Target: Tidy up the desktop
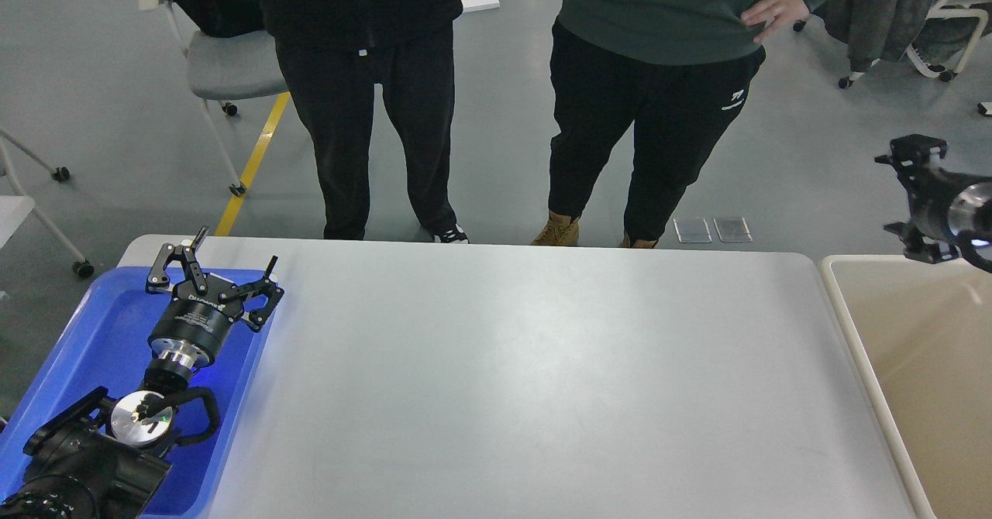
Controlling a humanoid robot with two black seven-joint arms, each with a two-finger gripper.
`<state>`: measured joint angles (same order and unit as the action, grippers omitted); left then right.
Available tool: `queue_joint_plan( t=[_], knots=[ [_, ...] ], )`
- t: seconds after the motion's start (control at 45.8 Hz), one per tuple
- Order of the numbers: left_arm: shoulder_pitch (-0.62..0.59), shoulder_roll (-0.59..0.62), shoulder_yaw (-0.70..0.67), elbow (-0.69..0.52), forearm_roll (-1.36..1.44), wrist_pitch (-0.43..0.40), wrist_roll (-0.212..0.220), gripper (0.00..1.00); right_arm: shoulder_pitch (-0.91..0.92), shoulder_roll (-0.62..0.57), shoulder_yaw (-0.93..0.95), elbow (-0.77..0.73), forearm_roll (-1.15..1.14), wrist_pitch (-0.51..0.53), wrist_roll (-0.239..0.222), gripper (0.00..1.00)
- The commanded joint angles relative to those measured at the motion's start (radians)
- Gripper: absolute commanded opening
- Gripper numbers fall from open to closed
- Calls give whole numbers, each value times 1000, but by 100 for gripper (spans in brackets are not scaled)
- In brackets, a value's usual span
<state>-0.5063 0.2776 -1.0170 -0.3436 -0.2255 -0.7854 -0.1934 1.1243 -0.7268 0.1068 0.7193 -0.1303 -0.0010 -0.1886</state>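
White-grey counter (527,379), rectangular with rounded corners, filling the centre and lower part of the head view, its surface bare. Two standing people, one in black trousers (372,116) and one in a green top (659,0), just beyond the counter's far edge. Beige bin (914,348) abutting the counter's right edge. Blue plastic tray (101,333) at the counter's left edge, overlapping its far-left corner. Grey office chair (225,62) on the floor at upper left. Left gripper (225,259) above the tray's far end, fingers (267,271) spread apart, holding nothing. Right gripper (918,194) at the right margin, above the bin's far corner; fingers spread apart, holding nothing.
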Motion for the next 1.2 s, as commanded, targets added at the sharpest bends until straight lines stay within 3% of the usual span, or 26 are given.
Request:
queue_joint_plan(
  t=[0.0,0.24,0.459,0.852,1.18],
  knots=[
    [-1,0,0,0,0,0,0,100,-3,118,197,42,8,-1,1,100],
    [0,0,0,0,0,0,0,100,-98,283,470,19,51,-1,9,100],
    [-1,0,0,0,0,0,0,100,-170,375,527,6,80,10,127,100],
    [-1,0,-2,0,0,0,0,100,-268,400,557,-4,365,116,144,100],
    [0,0,-2,0,0,0,0,100,-389,412,611,-46,379,276,224,100]
  ],
)
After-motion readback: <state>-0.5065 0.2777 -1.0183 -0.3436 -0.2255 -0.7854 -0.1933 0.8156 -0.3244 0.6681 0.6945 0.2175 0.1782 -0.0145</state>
